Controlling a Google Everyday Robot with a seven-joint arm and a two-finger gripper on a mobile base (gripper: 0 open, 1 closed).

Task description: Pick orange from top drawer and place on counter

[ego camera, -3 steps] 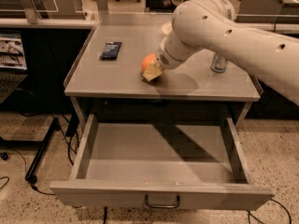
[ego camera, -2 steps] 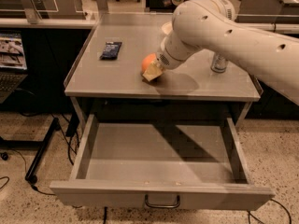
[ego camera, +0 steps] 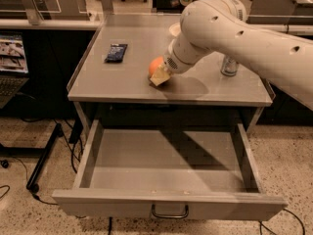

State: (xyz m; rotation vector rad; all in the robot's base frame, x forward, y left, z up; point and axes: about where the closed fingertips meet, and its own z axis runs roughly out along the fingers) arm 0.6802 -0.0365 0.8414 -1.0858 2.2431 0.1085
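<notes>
The orange (ego camera: 154,64) is on the grey counter (ego camera: 127,82), near its middle. My gripper (ego camera: 160,74) reaches down from the right at the end of the big white arm (ego camera: 230,28) and is opening at the orange, with a pale fingertip (ego camera: 159,78) touching the counter beside the fruit. The top drawer (ego camera: 166,173) is pulled fully open below the counter, and I see nothing inside it. Its loop handle (ego camera: 169,212) is on the front panel.
A dark flat packet (ego camera: 116,52) lies on the counter's left side. A metal can (ego camera: 229,65) stands at the right, partly behind the arm. A white bowl (ego camera: 175,29) peeks out at the back. Cables and a stand leg lie on the floor at left.
</notes>
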